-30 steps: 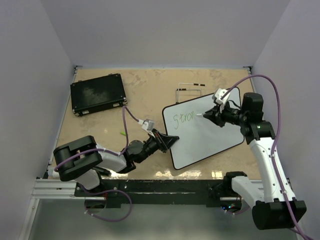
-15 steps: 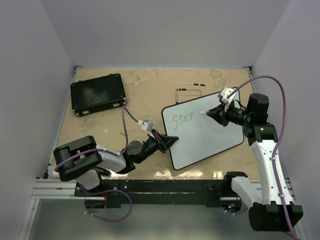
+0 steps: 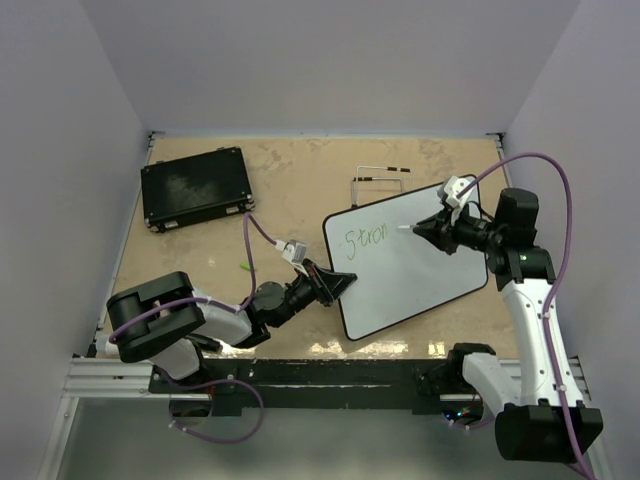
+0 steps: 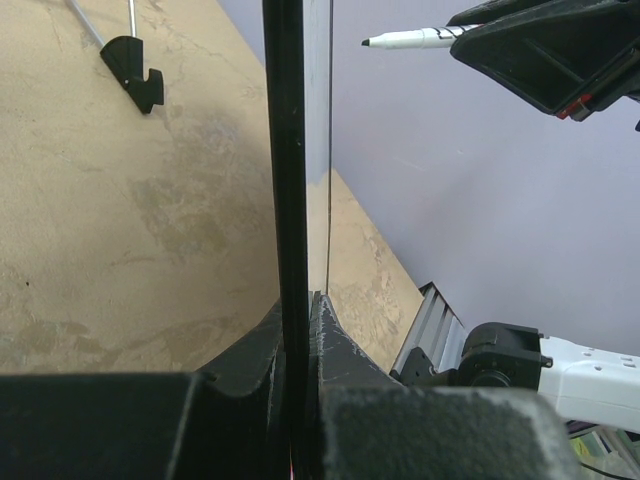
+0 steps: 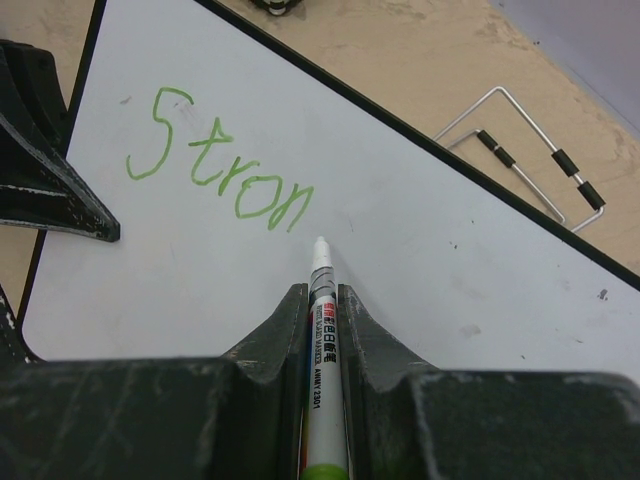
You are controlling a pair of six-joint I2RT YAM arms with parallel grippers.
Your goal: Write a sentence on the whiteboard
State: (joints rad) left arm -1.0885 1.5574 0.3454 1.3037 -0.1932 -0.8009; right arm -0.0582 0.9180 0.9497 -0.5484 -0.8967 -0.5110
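Whiteboard (image 3: 410,265) tilted up at 3 o'clock on table (image 3: 300,180) | left gripper (image 3: 337,282) clamped on its 9 o'clock rim | right gripper (image 3: 420,229) pinching white marker (image 5: 322,300), tip at 3 o'clock of green sentence (image 3: 366,238), reading "Stron"

- The left arm (image 3: 180,320) is showing bulky black joint housings with pale grey-white shells between them.
- The right arm (image 3: 535,330) is wearing smooth white link covers, broken by rounded black joints.
- The left purple cable (image 3: 250,245) is looping off the left arm, and the right purple cable (image 3: 548,170) is arching over the right arm.
- The left camera box (image 3: 296,247) and the right camera box (image 3: 457,189) are showing small and white-grey at the wrists.
- The left gripper (image 4: 300,300) is showing matt black, wedge-shaped fingers, scuffed pale along the edges.
- The right gripper (image 5: 321,292) is showing the same black tapered fingers, faintly scratched; in the left wrist view a small red patch (image 4: 572,106) is showing on its housing.
- The right base (image 3: 545,430) is showing black and rounded.
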